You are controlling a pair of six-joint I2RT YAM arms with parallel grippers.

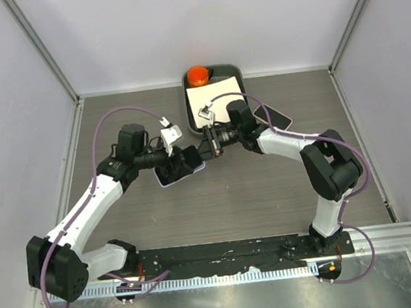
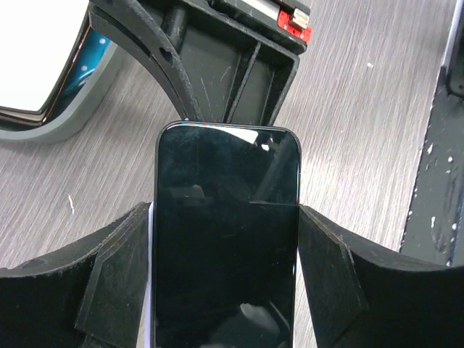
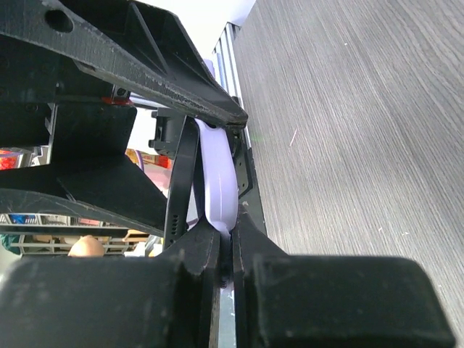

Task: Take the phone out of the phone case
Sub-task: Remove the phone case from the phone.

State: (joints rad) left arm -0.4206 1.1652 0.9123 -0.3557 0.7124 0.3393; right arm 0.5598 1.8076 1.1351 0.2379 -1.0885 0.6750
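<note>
The phone [image 2: 226, 217], black screen up, sits between my left gripper's fingers [image 2: 119, 268], which are shut on its long sides. A thin lavender edge of the case shows along its left side. In the top view the phone and lavender case [image 1: 165, 178] are held above the table's middle by my left gripper [image 1: 184, 161] and my right gripper [image 1: 205, 148]. In the right wrist view my right gripper [image 3: 226, 235] is shut on the end of the lavender case [image 3: 217, 181], which bows away from the black phone edge [image 3: 181, 188].
A second phone [image 1: 272, 116] lies on the table right of the right wrist. A dark tray [image 1: 235, 71] at the back holds white paper and an orange object [image 1: 198, 75]. The tray's grey rim [image 2: 51, 127] shows in the left wrist view.
</note>
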